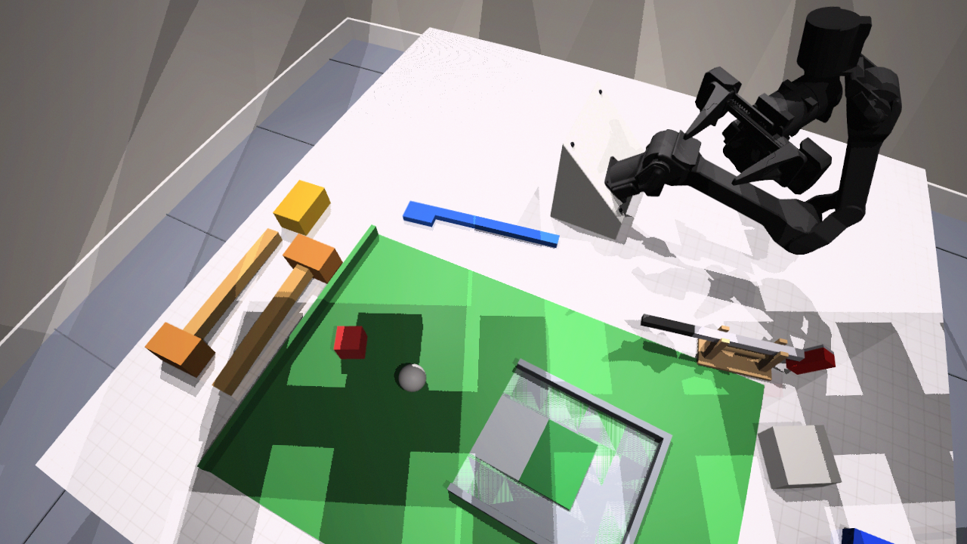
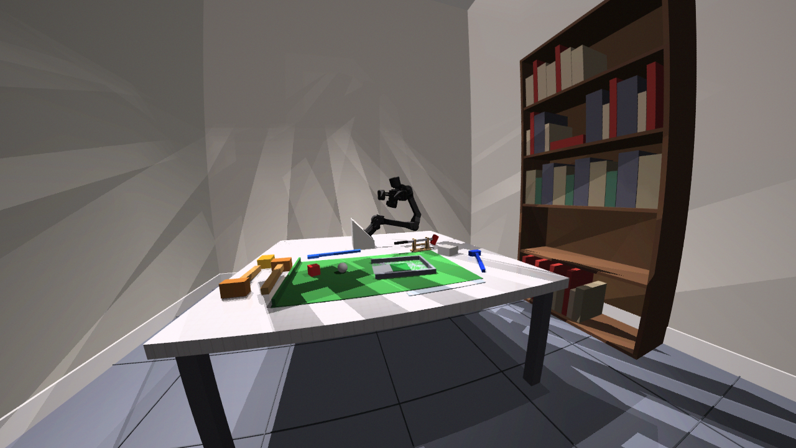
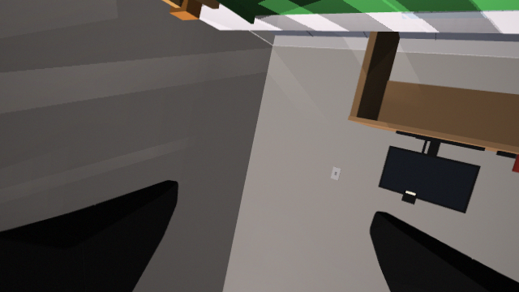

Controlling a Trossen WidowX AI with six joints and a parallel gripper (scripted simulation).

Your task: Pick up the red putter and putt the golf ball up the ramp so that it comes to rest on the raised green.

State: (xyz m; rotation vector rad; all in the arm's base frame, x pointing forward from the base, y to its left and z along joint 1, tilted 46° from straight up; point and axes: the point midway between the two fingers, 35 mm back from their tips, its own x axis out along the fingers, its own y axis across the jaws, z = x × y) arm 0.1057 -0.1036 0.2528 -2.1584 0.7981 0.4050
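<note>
The gripper (image 1: 716,156) hangs high above the far side of the table (image 2: 389,317), its fingers (image 1: 762,170) spread wide with nothing between them; in the wrist view the two dark fingertips stand before a wall with a dark screen and a wooden shelf (the green mat (image 3: 365,6) shows as a strip along the top edge). The red putter (image 1: 736,338) lies well away from the fingers and below them, its shaft resting across a small wooden stand (image 1: 740,357) just beside the mat's edge, red head (image 1: 811,360) at one end, dark grip at the other. The golf ball (image 1: 411,377) sits on the mat farther off from the fingers, near a small red cube (image 1: 350,341); the grey-walled raised green (image 1: 560,449) stands between ball and putter, well apart from the fingers.
</note>
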